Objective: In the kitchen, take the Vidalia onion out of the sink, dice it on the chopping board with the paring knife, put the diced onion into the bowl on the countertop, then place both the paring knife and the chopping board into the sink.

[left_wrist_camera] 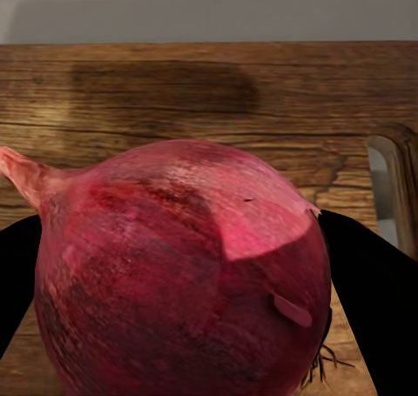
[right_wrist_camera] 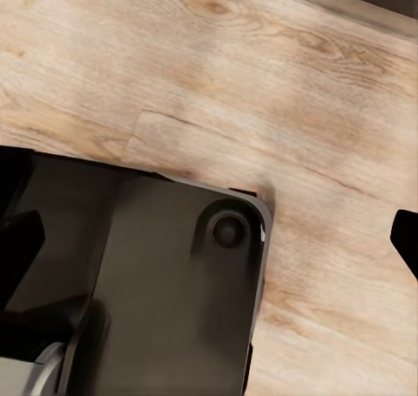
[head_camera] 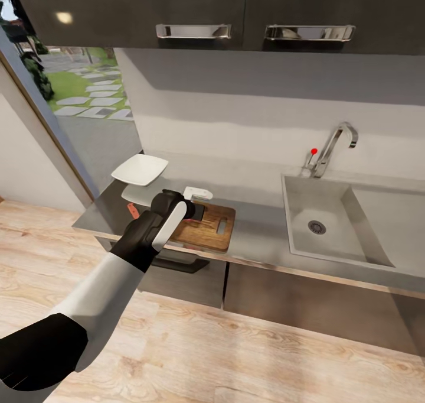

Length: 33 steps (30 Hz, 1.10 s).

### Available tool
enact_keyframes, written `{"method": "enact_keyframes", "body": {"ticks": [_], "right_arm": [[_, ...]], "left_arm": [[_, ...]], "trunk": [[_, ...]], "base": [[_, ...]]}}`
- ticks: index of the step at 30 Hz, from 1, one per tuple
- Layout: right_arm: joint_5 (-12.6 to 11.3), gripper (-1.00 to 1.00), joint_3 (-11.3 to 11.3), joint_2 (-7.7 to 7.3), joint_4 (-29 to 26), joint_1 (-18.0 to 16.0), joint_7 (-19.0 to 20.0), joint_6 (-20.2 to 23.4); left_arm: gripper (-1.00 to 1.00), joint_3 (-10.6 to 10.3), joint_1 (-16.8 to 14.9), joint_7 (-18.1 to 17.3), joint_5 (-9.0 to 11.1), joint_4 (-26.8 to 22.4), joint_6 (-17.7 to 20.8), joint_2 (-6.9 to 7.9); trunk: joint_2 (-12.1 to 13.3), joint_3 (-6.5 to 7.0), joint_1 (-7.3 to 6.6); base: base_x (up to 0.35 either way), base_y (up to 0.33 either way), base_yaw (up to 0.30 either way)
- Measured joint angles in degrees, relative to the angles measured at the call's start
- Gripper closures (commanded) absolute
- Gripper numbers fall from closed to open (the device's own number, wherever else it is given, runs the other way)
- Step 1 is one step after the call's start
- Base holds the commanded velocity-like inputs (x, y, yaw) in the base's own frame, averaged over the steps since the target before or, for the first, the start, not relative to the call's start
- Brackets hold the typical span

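The Vidalia onion [left_wrist_camera: 178, 274], a glossy, papery pinkish-red globe with a stubby stem, sits clamped between the left tool's [left_wrist_camera: 187, 283] dark fingers [left_wrist_camera: 370, 283] over the grained brown chopping board [left_wrist_camera: 209, 91]; board on the smooth grey table [head_camera: 260, 214]; white squarish bowl [head_camera: 140, 169] behind; light-grey sink [head_camera: 330, 223] rightward; right tool's state untellable.

One chopping board [head_camera: 206, 226] lies at the tabletop's [head_camera: 260, 220] front edge, and one white bowl [head_camera: 140, 169] sits toward its left end. One sink [head_camera: 330, 226] is set in at the right, with one chrome tap [head_camera: 333, 146] and one red knob [head_camera: 313, 151] behind it. One Vidalia onion [left_wrist_camera: 183, 274] sits over the board. Two cabinet handles [head_camera: 193, 31] hang above. One robot arm [head_camera: 118, 267] reaches in
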Motion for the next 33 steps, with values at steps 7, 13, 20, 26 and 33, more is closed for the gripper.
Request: {"method": "enact_keyframes", "body": {"ticks": [7, 13, 20, 26, 33], "right_arm": [[0.0, -1.0, 0.0, 0.0, -0.01, 0.0, 0.0, 0.0], [0.0, -1.0, 0.0, 0.0, 0.01, 0.0, 0.0, 0.0], [0.0, -1.0, 0.0, 0.0, 0.05, 0.0, -0.02, 0.0], [0.0, -1.0, 0.0, 0.0, 0.03, 0.0, 0.0, 0.0], [0.0, -1.0, 0.0, 0.0, 0.02, 0.0, 0.0, 0.0]], "left_arm": [[1.0, 0.0, 0.0, 0.0, 0.0, 0.04, -0.03, -0.01], [1.0, 0.0, 0.0, 0.0, 0.0, 0.09, -0.03, -0.01], [1.0, 0.0, 0.0, 0.0, 0.0, 0.1, -0.01, 0.0], [1.0, 0.0, 0.0, 0.0, 0.0, 0.05, -0.01, 0.01], [1.0, 0.0, 0.0, 0.0, 0.0, 0.05, -0.03, 0.02]], "trunk": [[0.0, -0.45, 0.0], [0.0, -0.9, 0.0], [0.0, -1.43, -0.01], [0.0, -1.72, 0.0], [0.0, -1.76, 0.0]], "base": [[0.001, -0.002, 0.0], [0.0, 0.0, 0.0], [0.032, -0.035, 0.0], [0.085, -0.09, 0.0], [0.009, -0.01, 0.0]]}}
